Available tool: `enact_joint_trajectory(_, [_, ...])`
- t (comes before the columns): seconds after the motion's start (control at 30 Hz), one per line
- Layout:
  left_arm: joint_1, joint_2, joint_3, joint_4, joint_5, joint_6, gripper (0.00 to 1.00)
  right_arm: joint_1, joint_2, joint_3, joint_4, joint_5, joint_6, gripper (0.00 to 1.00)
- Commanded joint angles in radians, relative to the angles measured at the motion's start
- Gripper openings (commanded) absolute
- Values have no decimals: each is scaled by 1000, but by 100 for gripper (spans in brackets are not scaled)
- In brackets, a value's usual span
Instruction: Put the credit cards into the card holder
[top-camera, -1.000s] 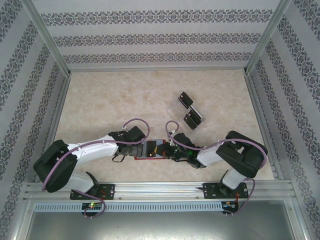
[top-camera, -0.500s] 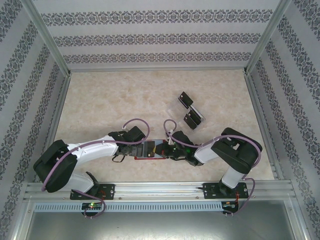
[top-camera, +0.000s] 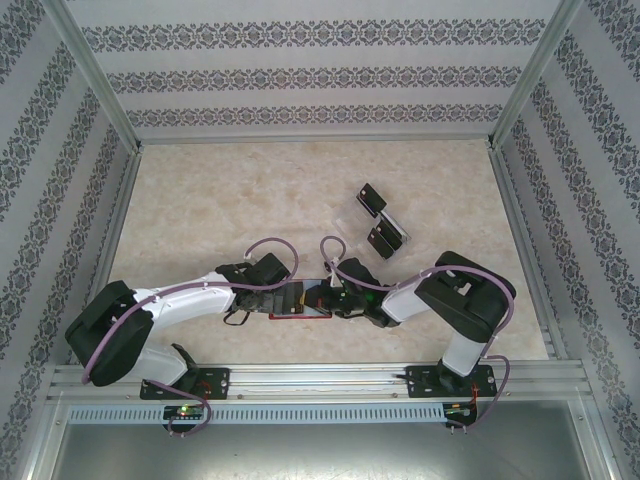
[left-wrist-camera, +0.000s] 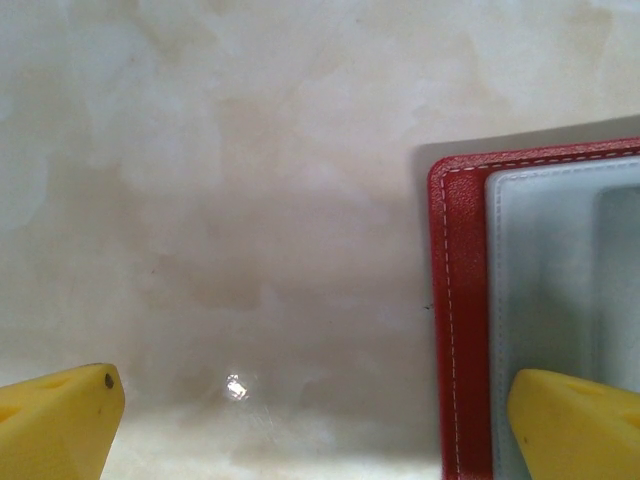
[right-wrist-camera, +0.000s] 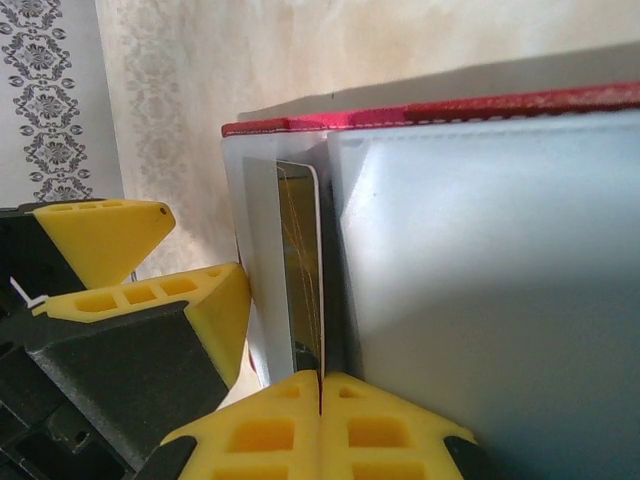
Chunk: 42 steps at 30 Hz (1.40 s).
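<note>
Two arms meeting at the red card holder (top-camera: 300, 302) (left-wrist-camera: 458, 300) (right-wrist-camera: 480, 108), lying open near the front of the surface (top-camera: 220, 200). Left end effector (top-camera: 276, 296) (left-wrist-camera: 310, 420) released: one yellow finger (left-wrist-camera: 55, 415) over bare surface, the other (left-wrist-camera: 575, 420) over the holder's grey lining. Right end effector (top-camera: 326, 298) (right-wrist-camera: 320, 385) clenched on a credit card (right-wrist-camera: 300, 260), tucked partway into a grey pocket. Farther right, more credit cards (top-camera: 372, 200) on a clear rack (top-camera: 350, 216).

The right tool (right-wrist-camera: 320, 378) pinches a credit card (right-wrist-camera: 300, 265) standing partway in the card holder's (right-wrist-camera: 480, 280) grey pocket.
</note>
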Motion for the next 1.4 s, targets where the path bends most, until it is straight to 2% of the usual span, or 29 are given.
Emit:
enact_joint_trajectory(0.0, [-15, 8, -38, -38, 1, -2, 100, 18, 23, 22, -35, -13, 0, 0])
enact_joint_trajectory(0.63, [-14, 6, -45, -29, 5, -4, 100, 29, 31, 54, -63, -13, -5, 0])
enact_joint_trajectory(0.83, [-15, 2, -45, -30, 3, -5, 100, 17, -73, 61, -206, 16, -52, 27])
enact_joint_trajectory(0.93, [-15, 2, -45, -29, 2, -3, 100, 7, -105, 72, -272, 22, -76, 36])
enact_joint_trajectory(1.0, [-15, 0, -45, -30, 2, -4, 100, 2, -118, 76, -299, 25, -85, 37])
enact_joint_trajectory(1.1, [-15, -4, -45, -30, 1, -4, 100, 0, -123, 92, -333, 35, -101, 33])
enact_joint_trajectory(1.3, [-15, -7, -49, -27, 2, -4, 100, -1, -92, 126, -344, 28, -112, 4])
enact_joint_trajectory(1.37, [-15, -7, -51, -27, 1, -4, 100, -2, -84, 137, -347, 28, -114, 0])
